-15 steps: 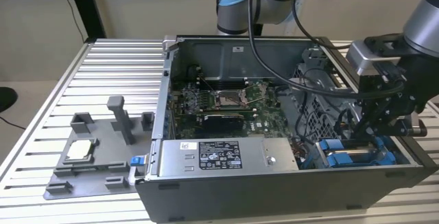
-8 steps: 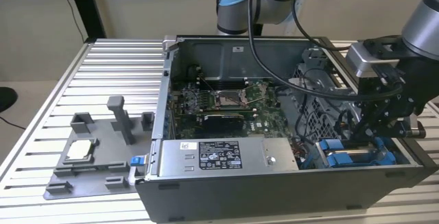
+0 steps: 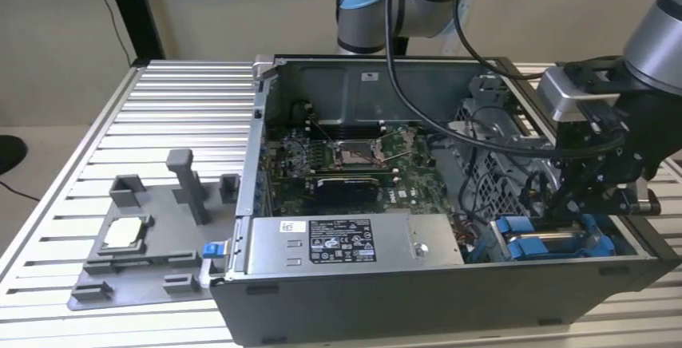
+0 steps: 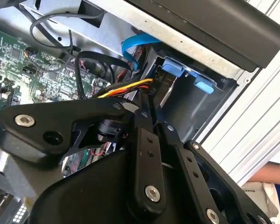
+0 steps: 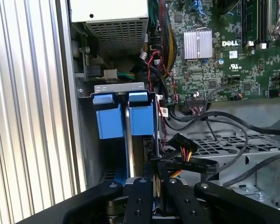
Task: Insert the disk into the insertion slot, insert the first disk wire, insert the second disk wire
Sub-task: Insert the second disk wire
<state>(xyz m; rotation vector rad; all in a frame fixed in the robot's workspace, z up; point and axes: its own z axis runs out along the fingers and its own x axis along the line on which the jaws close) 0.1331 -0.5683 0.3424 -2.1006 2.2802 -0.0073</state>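
Disk (image 3: 529, 246) sits seated in the insertion slot (image 3: 522, 224) at the near corner of the open computer case (image 3: 426, 300), toward the exterior view's right; its blue carrier tabs (image 5: 123, 114) show side by side at the mouth of the bay in the first wrist view.

Going from the exterior view's left: a grey fixture tray (image 3: 149, 236) lies on the slatted metal counter (image 3: 171, 100), with a processor chip (image 3: 123, 234) resting in one of its pockets. Just beside the tray stands the case, lying open. Inside it, the motherboard (image 3: 341, 160) lies flat with its CPU socket (image 3: 355, 153) near the middle. The grey labelled power-supply box (image 3: 346, 242) runs along the near wall. Further right is the perforated drive cage (image 3: 501, 164).

My claw (image 5: 155, 184) hangs inside the case just above the blue carrier. In both wrist views my fingers (image 4: 147, 140) are pinched tight on a black wire connector (image 5: 186, 165) carrying yellow, red and black leads (image 4: 126, 88). The connector sits just beside the disk's rear edge; I cannot tell whether it is plugged in.
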